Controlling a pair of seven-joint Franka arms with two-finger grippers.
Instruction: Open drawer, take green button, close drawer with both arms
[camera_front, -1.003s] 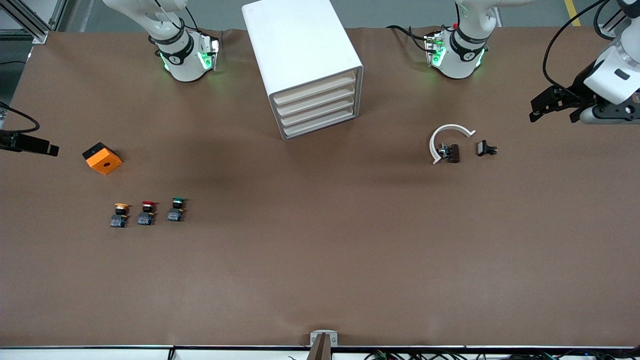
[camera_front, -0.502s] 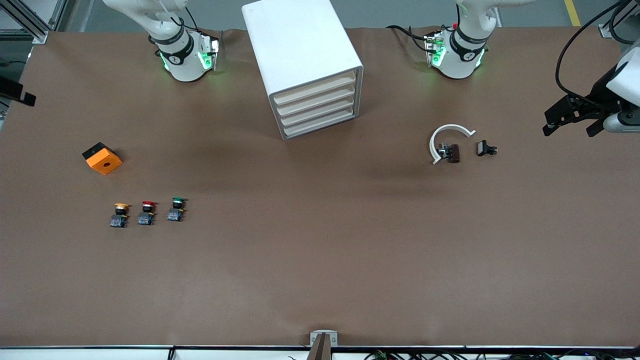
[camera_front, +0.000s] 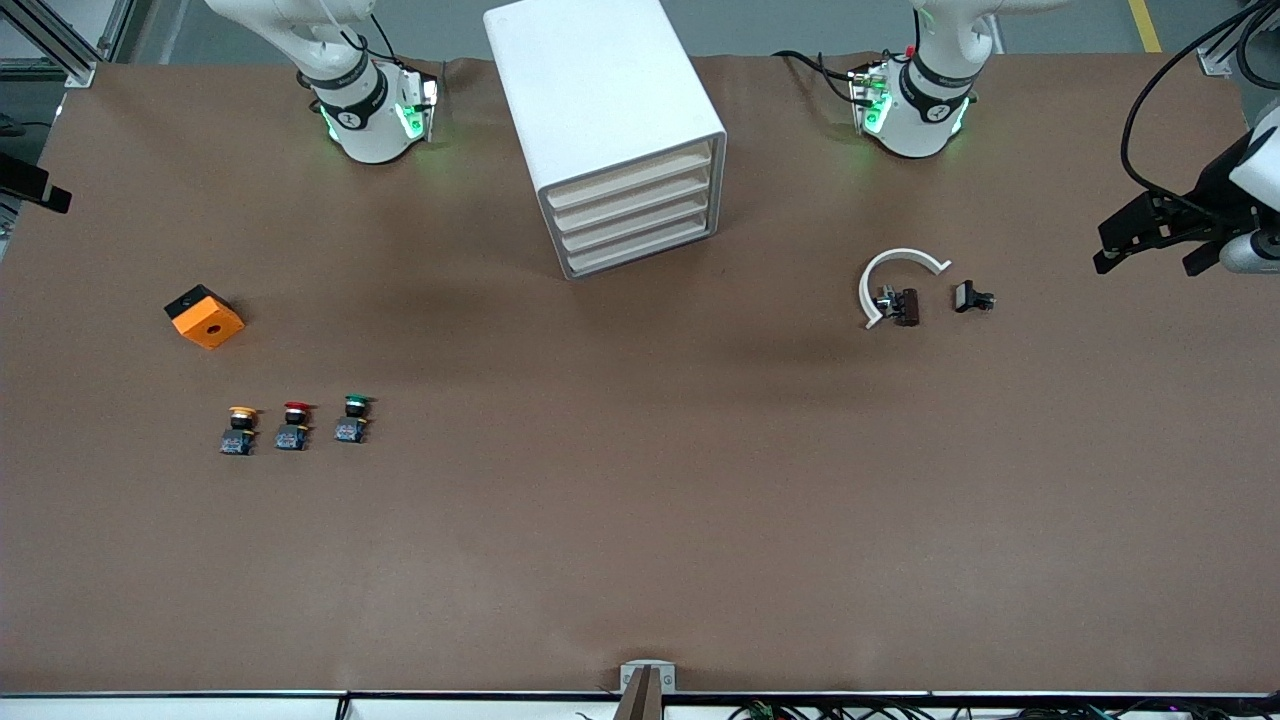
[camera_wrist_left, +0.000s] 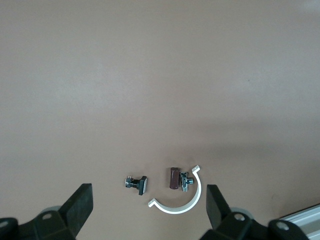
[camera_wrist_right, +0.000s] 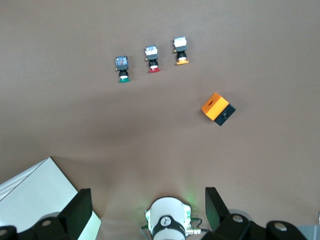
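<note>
- Your right gripper hangs high at the right arm's end of the table, barely entering the front view at its edge. Its fingers stand wide apart with nothing between them.
- The orange block sits near that end, farther from the front camera than the row of three buttons.
- In that row, the green button you want is the one closest to the table's middle. The red button is beside it and the yellow button is nearest the right arm's end. All three lie on their sides, apart from each other.
- The cabinet stands mid-table between the two arm bases, its four drawer fronts angled toward the left arm's end and the front camera. The drawer, third from top, is shut flush with the rest.
- The white clip and two small dark parts lie toward the left arm's end, well apart from the cabinet.
- Your left gripper hovers over the table's edge at the left arm's end, fingers spread and empty.
- This is the relation to act on: the drawer fronts face the left arm's side, so I'd judge that arm better placed to pull, while the green button lies on the right arm's side.
</note>
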